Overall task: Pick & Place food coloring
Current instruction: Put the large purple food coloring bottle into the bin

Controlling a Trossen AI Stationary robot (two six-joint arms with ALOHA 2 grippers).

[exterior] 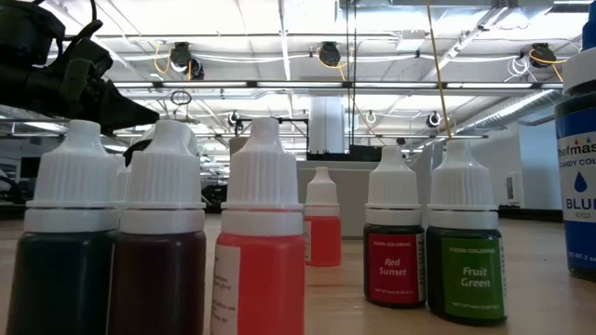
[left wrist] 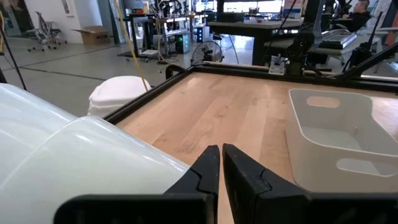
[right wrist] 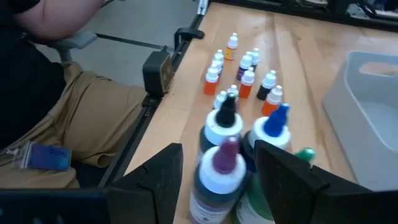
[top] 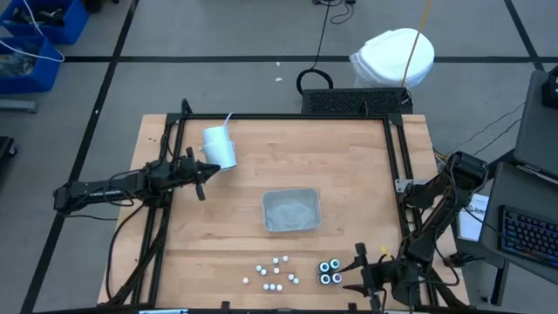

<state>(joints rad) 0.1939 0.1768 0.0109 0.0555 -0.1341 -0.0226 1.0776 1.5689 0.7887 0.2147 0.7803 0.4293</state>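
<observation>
Not much done yet, by the look of it. Far left, the left gripper (top: 202, 178) sits with its fingers pinched together on nothing, right beside the white cup with a straw (top: 220, 146). Mid-table, the pale grey rectangular plastic bin (top: 292, 210) looks empty. All the food coloring is out on the wood near the front edge: the tiny white-capped bottles (top: 274, 272) in a loose cluster, then the four bigger dark round bottles (top: 330, 272) just beside them. The right gripper (top: 362, 277) has its fingers spread and is lined up on those bigger ones without touching. So basically every bottle is left to move.
</observation>
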